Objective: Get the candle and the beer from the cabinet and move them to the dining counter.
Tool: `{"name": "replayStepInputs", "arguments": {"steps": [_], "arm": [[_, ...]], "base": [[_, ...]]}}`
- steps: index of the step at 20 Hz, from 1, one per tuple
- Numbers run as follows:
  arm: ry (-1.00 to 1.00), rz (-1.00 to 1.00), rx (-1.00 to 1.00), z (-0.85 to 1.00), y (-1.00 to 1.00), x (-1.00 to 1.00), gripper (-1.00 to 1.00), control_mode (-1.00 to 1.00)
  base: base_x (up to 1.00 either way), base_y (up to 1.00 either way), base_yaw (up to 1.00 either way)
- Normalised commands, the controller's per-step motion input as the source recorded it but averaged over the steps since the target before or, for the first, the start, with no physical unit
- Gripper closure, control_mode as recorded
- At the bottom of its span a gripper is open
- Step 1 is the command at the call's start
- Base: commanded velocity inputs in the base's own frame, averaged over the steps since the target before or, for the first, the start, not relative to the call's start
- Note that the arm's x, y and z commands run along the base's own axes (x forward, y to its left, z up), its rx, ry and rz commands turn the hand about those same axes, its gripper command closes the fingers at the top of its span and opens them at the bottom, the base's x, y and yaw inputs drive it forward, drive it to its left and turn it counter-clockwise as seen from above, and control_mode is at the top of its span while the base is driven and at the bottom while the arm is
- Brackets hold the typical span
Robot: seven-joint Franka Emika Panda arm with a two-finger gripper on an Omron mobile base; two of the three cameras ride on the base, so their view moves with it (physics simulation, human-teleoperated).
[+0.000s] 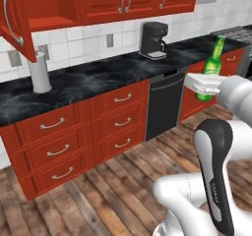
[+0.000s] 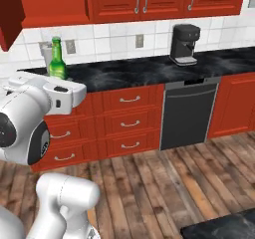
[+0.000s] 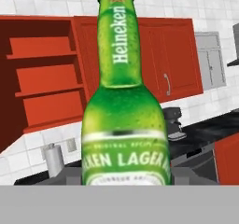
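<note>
Item: slim green glass beer bottle (image 3: pixel 125 125) with green-and-white label. I found it upright between the jaws, which were closed partway on its lower body, lifted clear of the black marble desk (image 1: pixel 98 80). Its base showed below the gripper. The red-brown wall cabinet (image 3: pixel 42 78) stood open behind.

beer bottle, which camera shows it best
The hand view: the beer looms close, label readable. The left base view shows it tilted in the gripper; the right base view shows its upper part above the hand.
</note>
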Motion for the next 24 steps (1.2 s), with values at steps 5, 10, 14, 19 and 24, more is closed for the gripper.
{"name": "replayStepInputs", "arguments": {"steps": [5,10,14,19,24], "arm": [[0.0,0.0,0.0,0.0,0.0,0.0,1.0,1.0],[0.0,0.0,0.0,0.0,0.0,0.0,1.0,1.0],[0.0,0.0,0.0,0.0,0.0,0.0,1.0,1.0],[0.0,0.0,0.0,0.0,0.0,0.0,1.0,1.0],[0.0,0.0,0.0,0.0,0.0,0.0,1.0,1.0]], "base": [[-0.9,0.0,-0.14],[-0.84,0.0,-0.15],[-0.81,0.0,-0.15],[-0.82,0.0,-0.14],[-0.77,-0.03,-0.13]]}}
